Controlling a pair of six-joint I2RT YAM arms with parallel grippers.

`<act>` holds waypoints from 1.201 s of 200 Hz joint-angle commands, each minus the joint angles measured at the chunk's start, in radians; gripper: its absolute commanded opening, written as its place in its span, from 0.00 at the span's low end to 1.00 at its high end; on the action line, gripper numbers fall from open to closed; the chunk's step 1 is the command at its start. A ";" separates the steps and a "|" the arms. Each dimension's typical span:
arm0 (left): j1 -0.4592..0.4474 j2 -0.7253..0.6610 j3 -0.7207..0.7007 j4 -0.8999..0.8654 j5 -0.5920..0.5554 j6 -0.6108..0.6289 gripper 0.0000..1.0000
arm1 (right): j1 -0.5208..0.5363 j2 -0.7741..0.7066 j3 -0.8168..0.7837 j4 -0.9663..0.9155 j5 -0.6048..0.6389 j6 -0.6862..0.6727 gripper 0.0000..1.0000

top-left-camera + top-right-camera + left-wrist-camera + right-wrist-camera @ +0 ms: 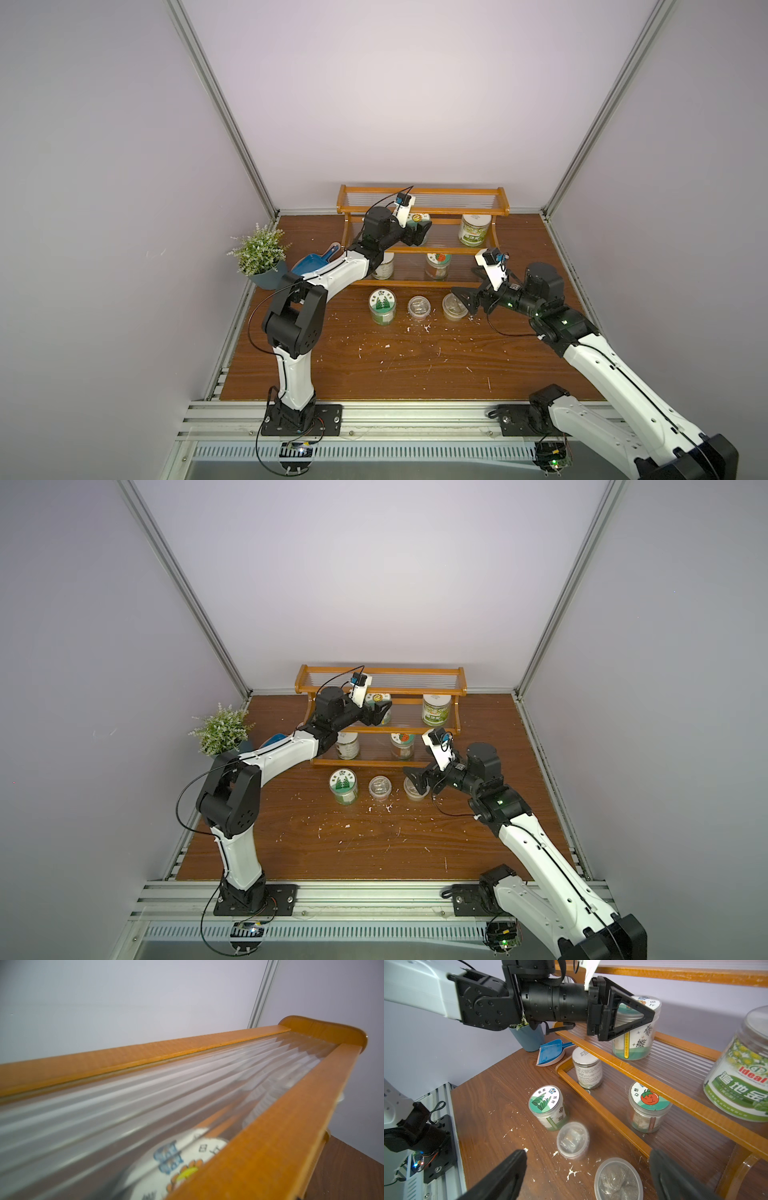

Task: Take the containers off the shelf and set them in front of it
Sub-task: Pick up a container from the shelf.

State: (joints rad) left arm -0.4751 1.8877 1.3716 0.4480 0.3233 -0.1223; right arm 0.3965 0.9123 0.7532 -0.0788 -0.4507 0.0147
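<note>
The orange-brown shelf (424, 193) stands at the back. On its middle tier my left gripper (420, 232) straddles a picture-lid jar (417, 219) (636, 1028); one finger lies along the jar's wall, and I cannot make out whether it is squeezed. A big green-label jar (473, 229) shares that tier. The bottom tier holds a white-lid jar (384, 266) and a tomato-lid jar (437, 266). In front stand a picture-lid jar (382, 305) and two clear cups (420, 307) (618, 1180). My right gripper (462, 300) (591, 1176) hangs open over the rightmost cup.
A blue-grey plant pot (262, 266) and a blue dustpan (311, 266) sit left of the shelf, under my left arm. White crumbs (415, 328) dot the wooden table. Through the top tier's ribbed plastic (145, 1095) the left wrist view shows the jar's lid (187, 1159).
</note>
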 commanded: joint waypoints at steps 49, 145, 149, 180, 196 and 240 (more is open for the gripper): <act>0.011 -0.126 -0.076 -0.036 -0.013 -0.012 0.87 | -0.005 -0.004 0.002 0.043 -0.012 0.000 0.99; -0.010 -0.252 -0.126 -0.154 -0.016 -0.022 0.88 | -0.007 0.005 -0.012 0.070 -0.025 0.007 0.99; -0.010 -0.262 -0.132 -0.161 -0.014 -0.023 0.88 | -0.007 0.006 -0.013 0.072 -0.025 0.007 0.99; -0.018 -0.343 -0.171 -0.233 -0.031 -0.024 0.87 | -0.007 0.013 -0.019 0.086 -0.037 0.010 0.99; -0.023 -0.393 -0.199 -0.288 -0.036 -0.022 0.88 | -0.007 0.016 -0.022 0.093 -0.040 0.010 0.99; -0.046 -0.597 -0.295 -0.419 -0.047 -0.024 0.87 | -0.008 0.022 -0.027 0.105 -0.043 0.010 0.99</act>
State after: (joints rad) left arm -0.4976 1.3991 1.0939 0.1139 0.2871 -0.1463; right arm 0.3943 0.9318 0.7322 -0.0231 -0.4706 0.0193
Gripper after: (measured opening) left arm 0.875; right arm 0.988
